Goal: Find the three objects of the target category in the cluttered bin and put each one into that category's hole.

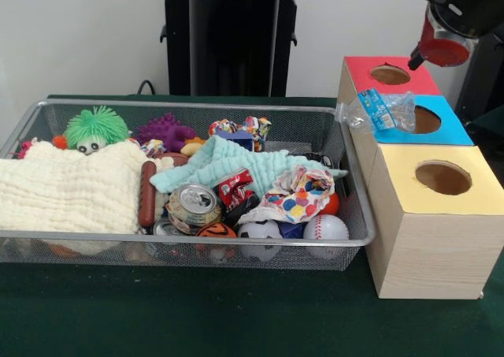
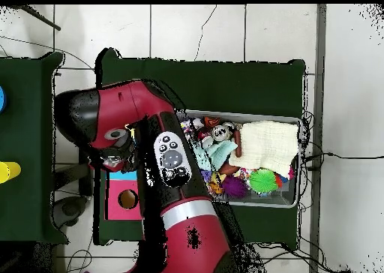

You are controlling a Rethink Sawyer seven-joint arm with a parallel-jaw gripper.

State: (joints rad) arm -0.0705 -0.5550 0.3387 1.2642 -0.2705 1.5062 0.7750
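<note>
- Bin: a wire-mesh basket on the green tabletop, left of the boxes and just beside them. It holds a cream cloth, a green fuzzy toy, a purple spiky toy, a mint cloth, crushed cans, a dotted wrapper and small balls. No bottle shows among this clutter, though the cloths may hide some.
- Bottle: crushed, clear, blue-labelled. It lies on the left edge of the blue box, its neck overhanging toward the bin, beside the hole and not in it. Judged as dropped short of the hole, so delivery is unfinished.
- Red box behind and yellow box in front flank the blue one; their holes serve other categories.
- Arm: hangs over the blue box, likely positioned for the drop. Whether the end effector is open or closed cannot be told in either view, but it is not holding the bottle.
</note>
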